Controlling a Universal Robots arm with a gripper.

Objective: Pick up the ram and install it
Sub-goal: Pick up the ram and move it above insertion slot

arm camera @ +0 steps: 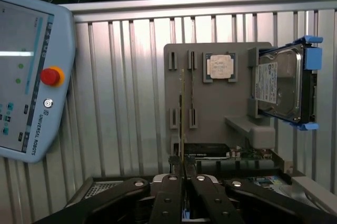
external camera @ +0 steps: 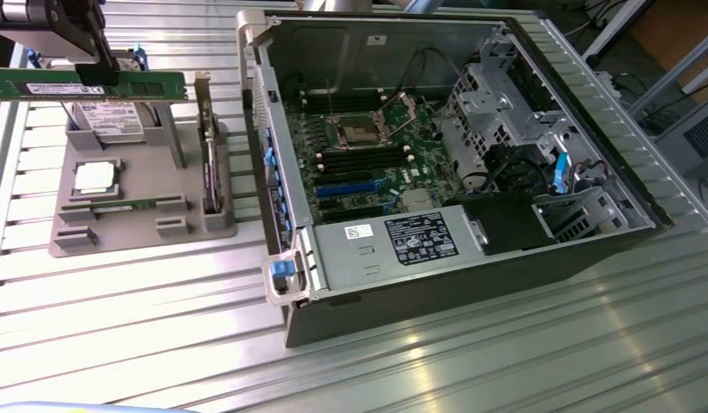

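Exterior view first: the gripper [external camera: 95, 79] is up at about 10 o'clock of the frame with its fingers clamped tight on the ram [external camera: 33, 86]. The stick sits right between them, pinched near its middle and sticking out level on both sides. It's hanging in the air over the far end of the grey holder tray [external camera: 119, 225], not touching it. The tray sits at 9 o'clock from the open computer case [external camera: 446, 297]. Wrist view has the same grip: the two fingers [arm camera: 169, 184] squeeze the ram [arm camera: 182, 103] edge-on, so it's just a thin green line running straight out from the tips. Counting stuff:
- one ram in the grip
- what looks like one more green stick [external camera: 122, 205] lying in the tray
- one silver processor chip [external camera: 93, 176]
- one hard drive [external camera: 107, 116] with a white label
- one dark card [external camera: 210, 163] standing on edge at the tray's 3 o'clock side
- one case
- one teach pendant [arm camera: 29, 76] with a red button, well apart from the tray
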